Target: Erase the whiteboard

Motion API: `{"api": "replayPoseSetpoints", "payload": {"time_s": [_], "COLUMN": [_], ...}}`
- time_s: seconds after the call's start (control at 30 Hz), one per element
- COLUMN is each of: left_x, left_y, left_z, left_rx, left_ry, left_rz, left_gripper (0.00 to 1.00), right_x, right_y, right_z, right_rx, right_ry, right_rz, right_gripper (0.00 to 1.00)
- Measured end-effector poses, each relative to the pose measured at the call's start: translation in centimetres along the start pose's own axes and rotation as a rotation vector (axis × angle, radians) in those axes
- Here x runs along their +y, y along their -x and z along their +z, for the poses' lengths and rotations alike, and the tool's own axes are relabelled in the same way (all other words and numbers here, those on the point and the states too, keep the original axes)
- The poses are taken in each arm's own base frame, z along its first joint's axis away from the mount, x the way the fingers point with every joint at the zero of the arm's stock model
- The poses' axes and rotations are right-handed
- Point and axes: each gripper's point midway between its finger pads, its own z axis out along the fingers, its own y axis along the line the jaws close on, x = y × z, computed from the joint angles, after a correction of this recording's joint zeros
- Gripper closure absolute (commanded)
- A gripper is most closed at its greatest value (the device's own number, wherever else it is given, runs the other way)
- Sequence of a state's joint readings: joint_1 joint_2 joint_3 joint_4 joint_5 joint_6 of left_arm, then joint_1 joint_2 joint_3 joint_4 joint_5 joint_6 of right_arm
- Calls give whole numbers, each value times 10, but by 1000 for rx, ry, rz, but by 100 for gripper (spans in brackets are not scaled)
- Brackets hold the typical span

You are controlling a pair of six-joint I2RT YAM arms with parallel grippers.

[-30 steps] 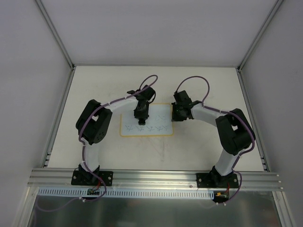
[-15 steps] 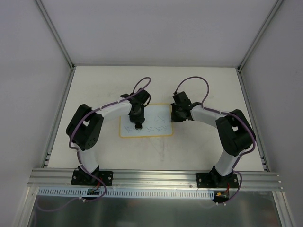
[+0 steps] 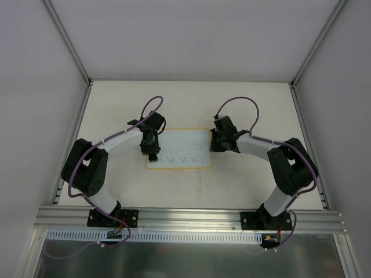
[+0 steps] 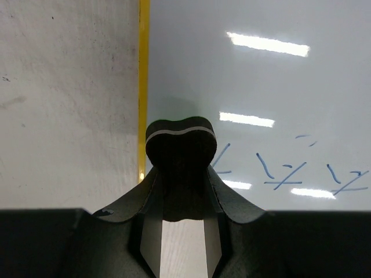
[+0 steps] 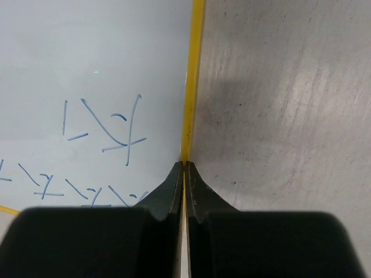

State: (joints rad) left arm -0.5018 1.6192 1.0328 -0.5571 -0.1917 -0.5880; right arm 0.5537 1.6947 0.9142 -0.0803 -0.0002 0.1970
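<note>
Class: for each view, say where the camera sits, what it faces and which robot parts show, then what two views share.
Top external: above, behind the arms, looking down at the table; both arms show.
Left wrist: on the left arm, facing the whiteboard's left edge; left gripper holding the eraser shows.
Right wrist: on the right arm, facing the whiteboard's right edge; right gripper shows, shut on it.
Shared: both wrist views show blue scribbles.
</note>
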Motion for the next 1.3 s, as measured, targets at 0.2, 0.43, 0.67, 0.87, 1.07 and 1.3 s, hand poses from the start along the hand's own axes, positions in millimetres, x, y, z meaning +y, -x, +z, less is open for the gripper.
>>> {"api": "replayPoseSetpoints", "payload": {"time_s": [0.2, 0.43, 0.67, 0.87, 1.07, 1.3], "left_x": [10, 11, 3, -42, -106, -139], "left_y": [-12, -16, -15, -16, -18, -21], "left_z": [11, 19, 22, 26, 26, 22], "left_rx": [25, 18, 19, 13, 16, 17], "left_ry": [27, 25, 16, -4, -59, -104], "left_rz": [1, 3, 23, 132, 245, 304], "left_gripper": [100, 100, 100, 100, 100, 100], "right_x": [2, 2, 2, -1, -7, -12], "right_y": [-2, -2, -2, 0, 3, 5], "right_z": [0, 0, 0, 0, 0, 0], "right_rx": [-1, -3, -3, -12, -30, -39], "right_ry": [17, 21, 20, 2, -36, -65], "right_rz": [-1, -4, -6, -7, -12, -21], "right_gripper": [100, 100, 100, 100, 100, 100]}}
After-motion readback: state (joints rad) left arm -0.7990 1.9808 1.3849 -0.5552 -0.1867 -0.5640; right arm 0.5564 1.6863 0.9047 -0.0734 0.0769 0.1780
